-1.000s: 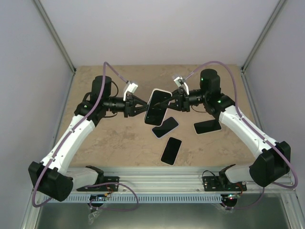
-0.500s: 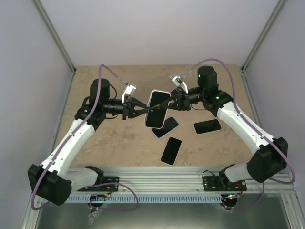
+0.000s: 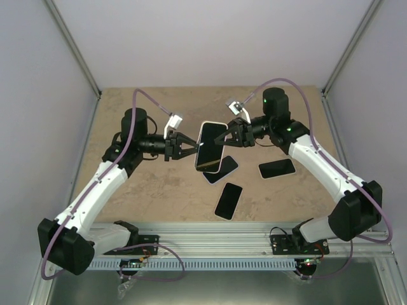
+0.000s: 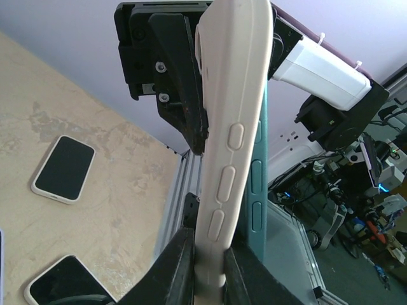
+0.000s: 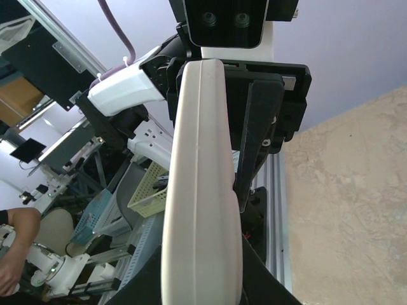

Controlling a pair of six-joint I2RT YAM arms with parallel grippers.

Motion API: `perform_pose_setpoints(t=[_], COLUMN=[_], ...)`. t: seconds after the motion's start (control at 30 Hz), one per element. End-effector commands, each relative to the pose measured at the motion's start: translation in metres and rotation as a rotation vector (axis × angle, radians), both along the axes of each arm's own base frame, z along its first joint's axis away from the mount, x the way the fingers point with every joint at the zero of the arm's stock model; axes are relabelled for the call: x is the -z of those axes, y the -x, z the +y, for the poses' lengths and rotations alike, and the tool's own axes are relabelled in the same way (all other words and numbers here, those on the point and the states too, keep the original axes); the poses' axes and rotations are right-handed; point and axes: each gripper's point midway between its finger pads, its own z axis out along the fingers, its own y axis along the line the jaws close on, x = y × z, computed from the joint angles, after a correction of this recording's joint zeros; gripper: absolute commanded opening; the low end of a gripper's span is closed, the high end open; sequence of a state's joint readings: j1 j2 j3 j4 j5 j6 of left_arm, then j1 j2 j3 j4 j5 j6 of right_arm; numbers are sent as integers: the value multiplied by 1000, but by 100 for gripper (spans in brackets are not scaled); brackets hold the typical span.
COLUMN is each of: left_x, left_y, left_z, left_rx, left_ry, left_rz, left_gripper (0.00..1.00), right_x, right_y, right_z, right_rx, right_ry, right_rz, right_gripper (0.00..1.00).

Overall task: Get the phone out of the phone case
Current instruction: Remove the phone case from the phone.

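The left gripper (image 3: 193, 148) was seen clenched on one long edge of a cream-coloured, rubbery phone case (image 3: 213, 124), and the right gripper (image 3: 227, 136) was seen pinched shut on the opposite long edge. The case, with the dark-screened slab phone (image 3: 210, 149) seated in it, was thus held steeply tilted in mid-air between the two arms, clear of the beige stone-patterned table (image 3: 140, 190). In the left wrist view, three moulded button covers were shown along the case's side. A teal strip with matching buttons was visible just behind it, but it could not be told whether this was the phone's own edge. The case was judged soft and pliable, likely to flex under a pinch. The phone was judged stiff, smooth, fairly light and breakable if dropped. Hold was judged best taken on the case's lip near a corner, so that it could be peeled back while the other edge was kept gripped. Three further dark-screened phones (image 3: 228, 201) were seen lying flat on the table below. No brand, label or writing could be read.
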State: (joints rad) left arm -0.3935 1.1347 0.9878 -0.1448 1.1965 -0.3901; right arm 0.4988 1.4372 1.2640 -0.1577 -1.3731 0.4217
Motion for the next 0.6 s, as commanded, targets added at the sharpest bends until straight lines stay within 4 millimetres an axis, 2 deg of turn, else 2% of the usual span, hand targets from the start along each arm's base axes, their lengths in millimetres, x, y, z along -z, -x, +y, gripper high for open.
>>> perform_pose_setpoints(t=[0.0, 0.33, 0.57], left_x=[-15, -19, -20], left_y=[12, 20, 19], left_z=[-20, -33, -34], left_rx=[89, 155, 149], left_ry=[51, 74, 77], left_rz=[-63, -49, -49], left_gripper=[12, 16, 6], right_x=[-1, 1, 3], right_y=[18, 18, 18], right_z=[17, 23, 25], right_rx=[-75, -80, -83], right_ry=[-25, -20, -17], right_rz=[-54, -59, -57], right_gripper=[0, 1, 1])
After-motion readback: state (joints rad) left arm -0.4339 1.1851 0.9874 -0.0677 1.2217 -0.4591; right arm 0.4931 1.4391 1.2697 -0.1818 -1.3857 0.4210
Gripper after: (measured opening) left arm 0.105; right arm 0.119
